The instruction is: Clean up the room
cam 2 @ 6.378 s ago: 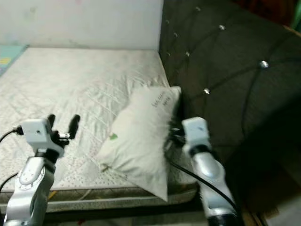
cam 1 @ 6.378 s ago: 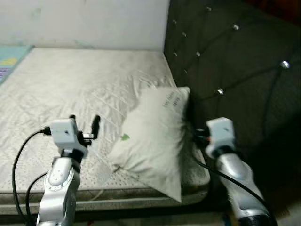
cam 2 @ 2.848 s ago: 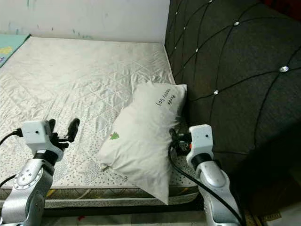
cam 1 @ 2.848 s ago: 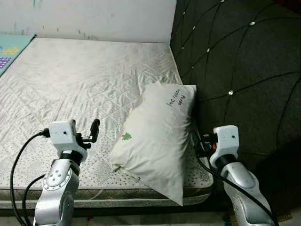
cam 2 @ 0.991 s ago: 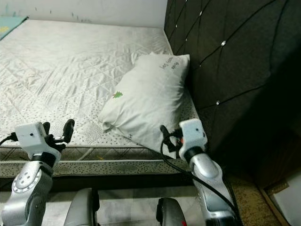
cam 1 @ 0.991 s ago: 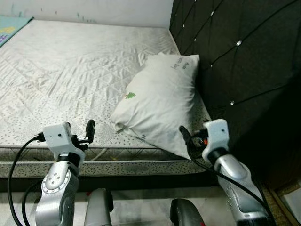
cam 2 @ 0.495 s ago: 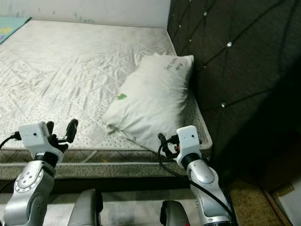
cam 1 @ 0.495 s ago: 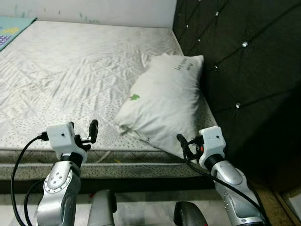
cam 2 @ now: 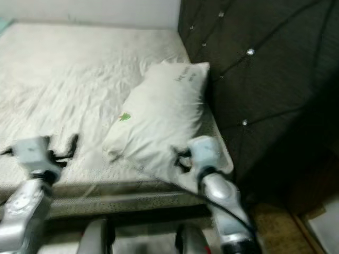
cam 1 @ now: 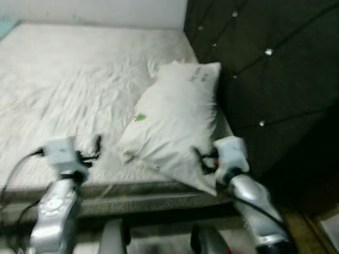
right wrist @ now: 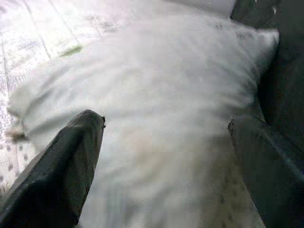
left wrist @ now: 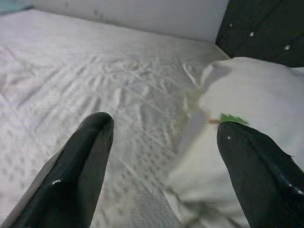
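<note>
pillow is lying askew on the mattress, near corner overhanging the front edge, far end leaning against the dark tufted headboard. reads as the thing to tidy here, judging from the task.

right gripper is sitting nearest, at the pillow's near corner, fingers spread wide with the white fabric between them but not clamped on it. wide spread makes sense for a soft bulky thing: it needs a big bite of fabric. whether the tips are touching the cloth i can't tell, the wrist view is blurring.

left gripper is hovering over the mattress front edge, also spread wide and empty, pointing toward the pillow's left side with the small green print. looks staged for a two-sided grab, since one claw alone would likely let the pillow sag and twist.

head views are smearing, so the camera is probably moving.

further back, wrinkled quilted mattress surface is running to the pale wall.
</note>
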{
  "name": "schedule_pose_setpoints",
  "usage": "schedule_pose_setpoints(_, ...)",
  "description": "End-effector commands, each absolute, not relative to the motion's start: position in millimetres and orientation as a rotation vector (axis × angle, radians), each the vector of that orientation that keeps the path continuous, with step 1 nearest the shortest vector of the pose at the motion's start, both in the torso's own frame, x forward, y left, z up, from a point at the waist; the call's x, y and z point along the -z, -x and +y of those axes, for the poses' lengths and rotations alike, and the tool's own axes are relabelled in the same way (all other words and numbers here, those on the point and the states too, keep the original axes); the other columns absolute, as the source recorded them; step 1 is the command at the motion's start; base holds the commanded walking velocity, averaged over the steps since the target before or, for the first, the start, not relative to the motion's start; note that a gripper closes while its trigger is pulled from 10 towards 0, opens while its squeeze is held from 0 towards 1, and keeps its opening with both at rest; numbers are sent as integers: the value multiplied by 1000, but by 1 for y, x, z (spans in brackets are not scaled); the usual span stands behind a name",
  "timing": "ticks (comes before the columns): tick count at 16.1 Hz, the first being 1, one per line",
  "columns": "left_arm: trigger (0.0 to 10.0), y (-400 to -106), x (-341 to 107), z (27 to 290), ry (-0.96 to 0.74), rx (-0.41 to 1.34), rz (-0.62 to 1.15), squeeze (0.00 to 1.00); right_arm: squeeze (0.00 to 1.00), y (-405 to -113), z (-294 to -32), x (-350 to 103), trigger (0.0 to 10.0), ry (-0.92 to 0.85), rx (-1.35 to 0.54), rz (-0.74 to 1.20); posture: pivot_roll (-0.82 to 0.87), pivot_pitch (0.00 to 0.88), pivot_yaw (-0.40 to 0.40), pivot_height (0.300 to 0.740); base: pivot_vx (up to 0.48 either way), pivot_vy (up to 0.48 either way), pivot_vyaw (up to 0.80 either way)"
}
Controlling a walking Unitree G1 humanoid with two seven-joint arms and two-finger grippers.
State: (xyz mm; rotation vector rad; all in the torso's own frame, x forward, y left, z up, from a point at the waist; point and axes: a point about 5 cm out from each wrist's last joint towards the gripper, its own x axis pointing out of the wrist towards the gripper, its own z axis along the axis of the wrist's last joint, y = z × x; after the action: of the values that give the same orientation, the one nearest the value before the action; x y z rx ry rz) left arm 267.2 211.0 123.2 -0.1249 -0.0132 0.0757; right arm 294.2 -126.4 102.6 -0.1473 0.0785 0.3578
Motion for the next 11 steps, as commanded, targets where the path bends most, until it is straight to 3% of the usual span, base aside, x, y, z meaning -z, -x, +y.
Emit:
schedule_pose_setpoints(1,10000,-271,-126,198,142,-30,-23,0,0,-292,-142,-97,10000,171,-319,106,-57,52,-40,575,307,0,0)
schedule_pose_setpoints(11,10000,-278,-125,197,125,-45,-11,0,0,-285,-123,-82,10000,253,-509,150,-48,55,-33,550,0,0,0)
